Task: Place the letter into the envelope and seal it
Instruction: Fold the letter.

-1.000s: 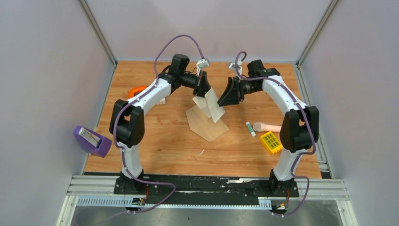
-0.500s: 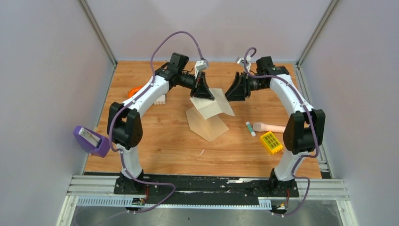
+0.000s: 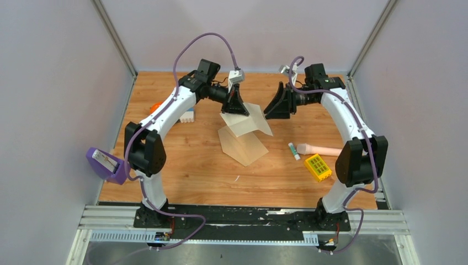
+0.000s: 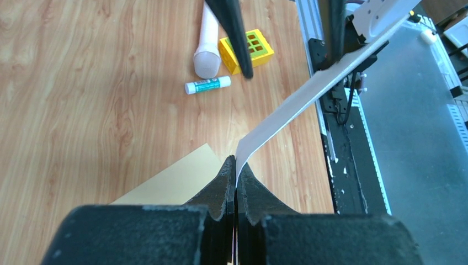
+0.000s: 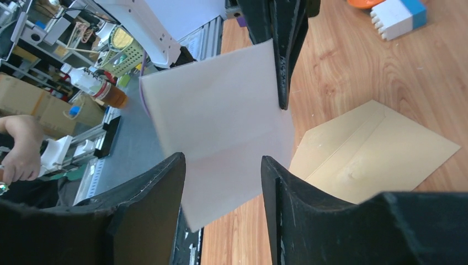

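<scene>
Top external view: the left end effector (image 3: 236,107) is pressed together on one edge of the letter (image 3: 253,120), holding it lifted above the envelope (image 3: 243,148) — which lies flat on the tabletop (image 3: 187,160), mid-workspace. The right end effector (image 3: 274,107) faces the sheet from the opposite side — jaws spread, just beside its free edge.

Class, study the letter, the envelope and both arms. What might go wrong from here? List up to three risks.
1. The left end effector pinches the letter by one edge only; the bowed sheet may slip or twist.
2. The right end effector stands open, gripping nothing; closing on the hanging sheet may crease it.
3. Nothing pins the envelope flat on the table; a push from the letter may slide it.
</scene>
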Robot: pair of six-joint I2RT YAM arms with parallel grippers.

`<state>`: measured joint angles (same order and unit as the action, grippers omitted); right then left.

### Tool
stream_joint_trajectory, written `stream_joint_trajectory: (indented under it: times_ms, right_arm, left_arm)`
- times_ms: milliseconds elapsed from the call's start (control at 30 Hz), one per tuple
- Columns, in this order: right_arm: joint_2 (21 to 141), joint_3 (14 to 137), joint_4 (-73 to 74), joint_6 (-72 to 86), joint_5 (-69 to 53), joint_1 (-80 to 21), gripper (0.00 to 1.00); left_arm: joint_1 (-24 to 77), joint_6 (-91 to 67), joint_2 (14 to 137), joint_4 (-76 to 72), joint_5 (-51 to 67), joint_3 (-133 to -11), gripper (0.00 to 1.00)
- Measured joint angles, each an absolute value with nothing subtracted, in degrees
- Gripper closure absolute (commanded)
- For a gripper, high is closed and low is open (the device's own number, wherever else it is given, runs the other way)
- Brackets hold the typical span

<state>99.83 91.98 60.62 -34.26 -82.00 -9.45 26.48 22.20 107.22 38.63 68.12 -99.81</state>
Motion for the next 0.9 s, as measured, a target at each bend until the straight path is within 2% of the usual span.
stream_joint_trajectory:
  times_ms: [367, 633, 733, 800, 867, 900]
  right_arm:
    - [96.6, 92.2, 60.6, -34.7, -84.1, -6.7, 0.42]
    - [96.5, 92.0, 59.6, -34.7, -80.4, -7.8, 0.54]
    - [95.7, 90.1, 56.5, -33.4, -76.6, -8.7, 0.68]
    - [95.2, 89.0, 54.9, -32.4, -74.4, -9.2, 0.84]
    - [95.1, 88.9, 53.6, -31.5, -73.1, -9.6, 0.99]
    - [95.1, 88.9, 53.2, -31.4, -72.8, -9.8, 1.0]
  left_arm:
    - [26.5, 23.7, 107.9, 40.4, 67.1, -99.8, 0.99]
    - [26.5, 22.9, 108.1, 39.5, 67.1, -99.8, 0.95]
    - [26.5, 22.6, 108.1, 39.3, 67.4, -99.8, 0.94]
    - [26.5, 22.5, 108.1, 39.1, 67.6, -99.8, 0.93]
    - [26.5, 22.4, 108.1, 38.7, 67.9, -99.5, 0.86]
    - [26.5, 22.4, 108.1, 38.6, 68.1, -99.3, 0.77]
